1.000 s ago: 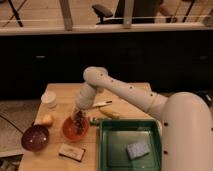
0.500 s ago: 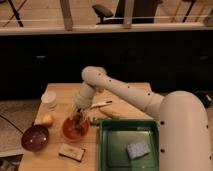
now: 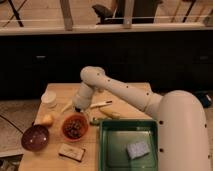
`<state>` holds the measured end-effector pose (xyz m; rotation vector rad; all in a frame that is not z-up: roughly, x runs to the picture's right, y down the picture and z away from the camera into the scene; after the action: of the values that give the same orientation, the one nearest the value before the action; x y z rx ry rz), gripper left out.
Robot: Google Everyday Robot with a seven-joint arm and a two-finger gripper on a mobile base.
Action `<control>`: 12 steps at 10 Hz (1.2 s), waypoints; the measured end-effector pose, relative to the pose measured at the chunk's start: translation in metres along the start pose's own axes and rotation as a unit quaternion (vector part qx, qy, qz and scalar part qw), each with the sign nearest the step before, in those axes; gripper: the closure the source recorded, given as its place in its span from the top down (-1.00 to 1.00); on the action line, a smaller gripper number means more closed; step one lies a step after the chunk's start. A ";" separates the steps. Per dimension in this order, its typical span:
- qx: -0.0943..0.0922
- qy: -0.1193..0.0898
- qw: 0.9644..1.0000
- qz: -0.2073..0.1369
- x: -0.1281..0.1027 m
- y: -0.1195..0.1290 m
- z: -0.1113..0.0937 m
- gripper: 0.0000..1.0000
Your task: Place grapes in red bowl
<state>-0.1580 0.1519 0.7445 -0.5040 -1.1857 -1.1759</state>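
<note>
Wooden table [image 3: 47, 159] by dark wall | grapes [image 3: 75, 128] in red bowl [image 3: 63, 129] | hand [image 3: 77, 106] above bowl, grip cannot tell

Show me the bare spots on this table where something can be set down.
Bare wood: the strip between the packet and green tray, and the back edge beside the white cup. Crowded: around the red bowl holding the grapes, with the claw at its far rim.

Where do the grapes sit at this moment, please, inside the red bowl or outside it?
Inside. A dark cluster of grapes lies within the rim of the red bowl, and the gripper hangs just above that bowl.
</note>
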 end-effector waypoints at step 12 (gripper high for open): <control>-0.003 0.004 1.000 -0.008 -0.003 -0.004 -0.001 0.60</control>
<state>-0.1607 0.1506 0.7400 -0.4953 -1.1824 -1.1954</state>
